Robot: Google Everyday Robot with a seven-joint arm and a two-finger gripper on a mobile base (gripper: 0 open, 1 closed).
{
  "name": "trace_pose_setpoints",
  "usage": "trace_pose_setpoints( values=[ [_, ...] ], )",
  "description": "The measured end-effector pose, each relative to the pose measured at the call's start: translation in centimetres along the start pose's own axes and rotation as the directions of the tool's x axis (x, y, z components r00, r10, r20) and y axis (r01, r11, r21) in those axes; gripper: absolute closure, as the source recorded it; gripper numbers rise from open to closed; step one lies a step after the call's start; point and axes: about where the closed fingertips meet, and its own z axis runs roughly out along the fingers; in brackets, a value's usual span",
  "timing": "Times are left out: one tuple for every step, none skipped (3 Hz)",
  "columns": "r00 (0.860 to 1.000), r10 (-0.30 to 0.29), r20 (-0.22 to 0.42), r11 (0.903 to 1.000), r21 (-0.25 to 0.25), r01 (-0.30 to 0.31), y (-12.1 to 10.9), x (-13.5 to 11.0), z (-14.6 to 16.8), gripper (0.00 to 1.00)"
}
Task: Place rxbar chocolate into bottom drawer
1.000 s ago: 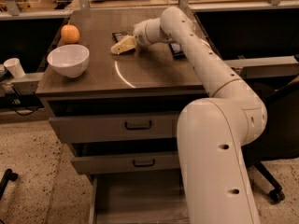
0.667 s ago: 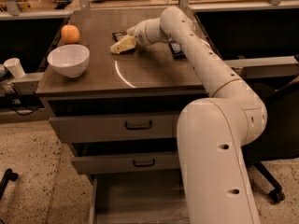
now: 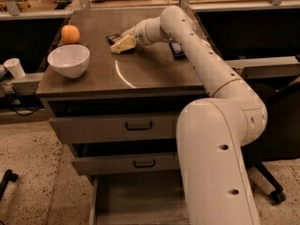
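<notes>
Wrist [image 3: 143, 32] slightly further left than before, gripper [image 3: 123, 44], shut, just beside small flat black rxbar chocolate [image 3: 114, 37].

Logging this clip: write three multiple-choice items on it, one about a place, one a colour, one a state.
1. The gripper is: A over the cabinet top; B under the cabinet; C on the floor.
2. The bowl is: A black; B white; C red.
3. The bottom drawer is: A shut; B pulled open; C taken off.
Key: 1 A, it is at the top's rear, right of the orange; 2 B, white all over; 3 B, its tray juts out in front.
</notes>
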Motion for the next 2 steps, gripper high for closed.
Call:
trace_pose_setpoints(
  values=[
    [0.999,-0.016,0.042,0.9986,-0.049,0.018,1.9,-1.8,-0.5,1.0],
    [0.991,-0.088,0.1,0.9905,-0.096,0.098,4.5,-5.4,-1.9,1.0]
  ],
)
